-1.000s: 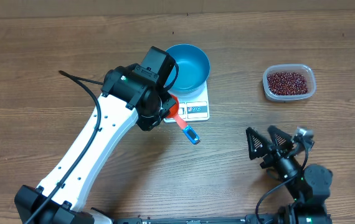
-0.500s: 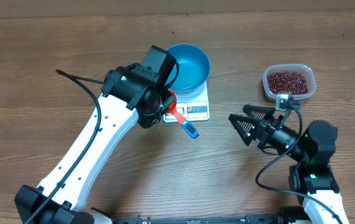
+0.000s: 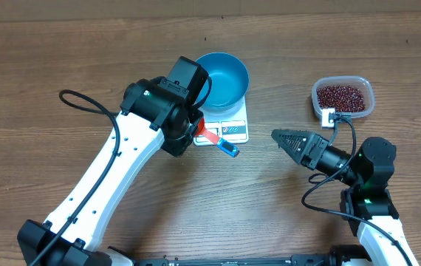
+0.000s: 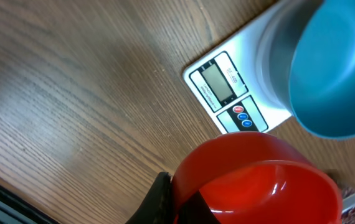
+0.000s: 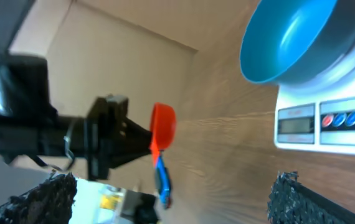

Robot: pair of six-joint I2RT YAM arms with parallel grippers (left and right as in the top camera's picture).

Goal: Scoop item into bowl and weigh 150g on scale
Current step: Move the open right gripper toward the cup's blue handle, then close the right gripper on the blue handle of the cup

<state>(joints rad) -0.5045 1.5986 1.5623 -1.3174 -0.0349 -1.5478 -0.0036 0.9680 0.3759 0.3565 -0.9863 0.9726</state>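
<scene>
The light-blue bowl [image 3: 224, 77] stands on the white scale [image 3: 233, 131], whose display [image 4: 217, 84] faces the near side. The bowl [image 5: 289, 40] looks empty. Dark red beans [image 3: 341, 97] fill a clear tub at the right. My left gripper [image 3: 195, 131] is shut on a red scoop [image 3: 209, 134] with a blue handle [image 3: 228, 149], just left of the scale's front edge. The scoop's cup [image 4: 258, 180] holds nothing, and one black finger [image 4: 160, 200] presses its side. My right gripper [image 3: 287, 140] is open and points left toward the scale, with nothing between its fingers.
The clear tub [image 3: 366, 108] sits at the table's right, behind my right arm [image 3: 369, 166]. The left arm [image 3: 114, 174] slants across the table's left half, its cable [image 3: 85, 103] looping out to the left. Bare wood lies between the scale and the tub.
My right arm has risen and swung left, its open gripper now pointing at the scale. The left gripper has turned the scoop a little, bringing its blue handle nearer the scale.
</scene>
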